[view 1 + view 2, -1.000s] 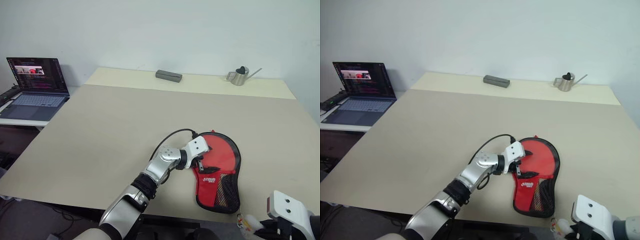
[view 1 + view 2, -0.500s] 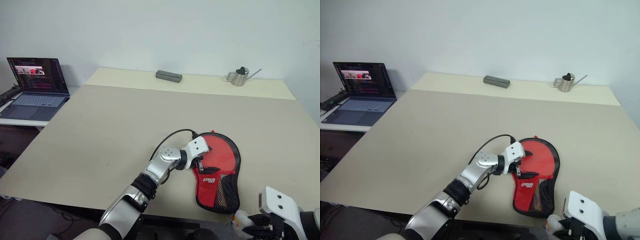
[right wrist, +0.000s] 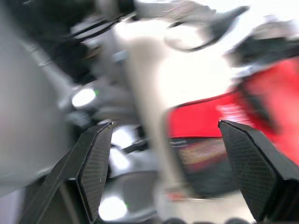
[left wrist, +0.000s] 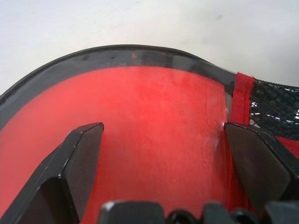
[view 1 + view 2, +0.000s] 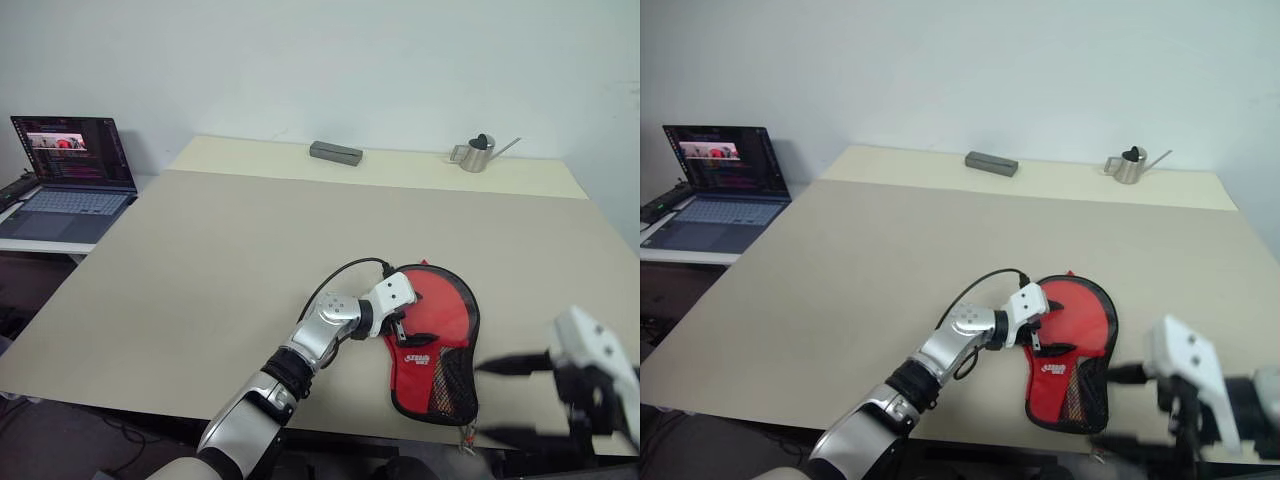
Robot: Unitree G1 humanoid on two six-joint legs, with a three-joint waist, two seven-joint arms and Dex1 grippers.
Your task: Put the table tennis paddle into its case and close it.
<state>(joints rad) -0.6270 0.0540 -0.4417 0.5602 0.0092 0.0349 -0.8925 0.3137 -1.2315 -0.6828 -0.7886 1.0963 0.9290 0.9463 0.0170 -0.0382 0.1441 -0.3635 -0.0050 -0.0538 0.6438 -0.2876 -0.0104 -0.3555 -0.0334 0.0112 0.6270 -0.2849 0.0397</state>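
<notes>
The red case (image 5: 448,308) lies flat near the table's front edge, round end away from me, white lettering and black mesh pocket towards me. Its small zipper charm (image 5: 464,438) hangs at the table edge. The table tennis paddle is hidden. My left gripper (image 5: 402,327) rests open on the case's left side, and the left wrist view has its fingers (image 4: 79,158) spread wide over the smooth red surface (image 4: 154,116). My right gripper (image 5: 507,400) hovers open to the right of the case's narrow end, with nothing between its fingers (image 3: 96,158).
The beige table (image 5: 200,260) stretches far back. A grey box (image 5: 336,152) and a metal watering can (image 5: 478,153) stand along its far edge. An open laptop (image 5: 70,175) sits on a lower side table at the left.
My right gripper has risen from below the table's front edge and opened, letting go of the zipper charm. The left arm and the case have not moved.
</notes>
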